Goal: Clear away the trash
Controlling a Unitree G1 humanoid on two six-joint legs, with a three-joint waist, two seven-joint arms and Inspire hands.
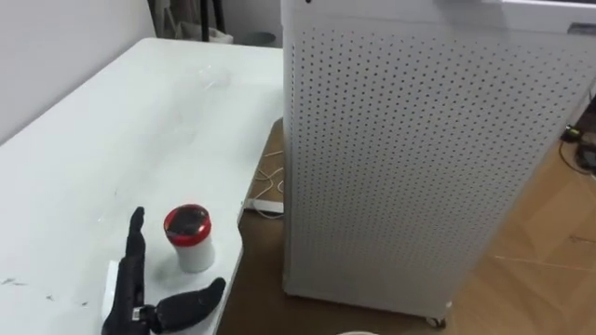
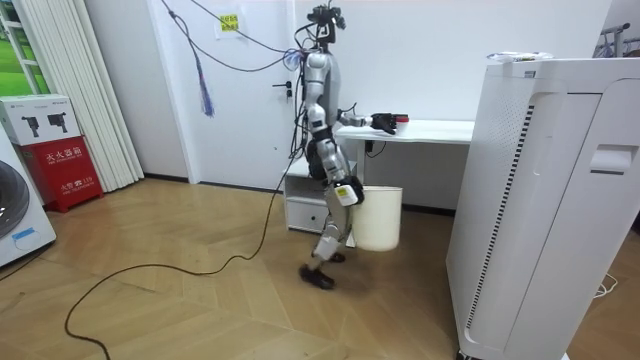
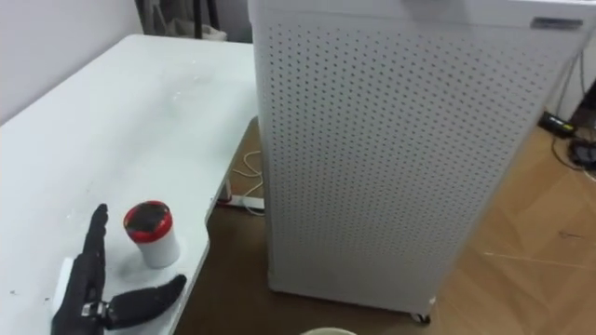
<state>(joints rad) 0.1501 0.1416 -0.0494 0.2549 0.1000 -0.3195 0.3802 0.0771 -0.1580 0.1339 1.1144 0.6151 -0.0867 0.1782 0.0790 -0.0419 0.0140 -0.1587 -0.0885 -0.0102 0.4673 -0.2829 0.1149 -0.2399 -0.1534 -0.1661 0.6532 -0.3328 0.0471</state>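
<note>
A small white cup (image 1: 189, 237) with a red rim and a dark top stands upright near the front edge of the white table (image 1: 93, 140). My left hand (image 1: 130, 288) moves over the table just in front of the cup, open. Its fingers (image 1: 136, 237) point straight ahead to the left of the cup, and the thumb is spread out below it. The hand is close to the cup but apart from it. In the room view I stand at the table's end with that hand (image 2: 383, 123) stretched over the tabletop.
A tall white perforated cabinet (image 1: 419, 149) on wheels stands close to the table's right side. My right hand holds a white bin (image 2: 378, 217) by its rim under the table's edge. White cables and a power strip (image 1: 265, 207) lie in the gap.
</note>
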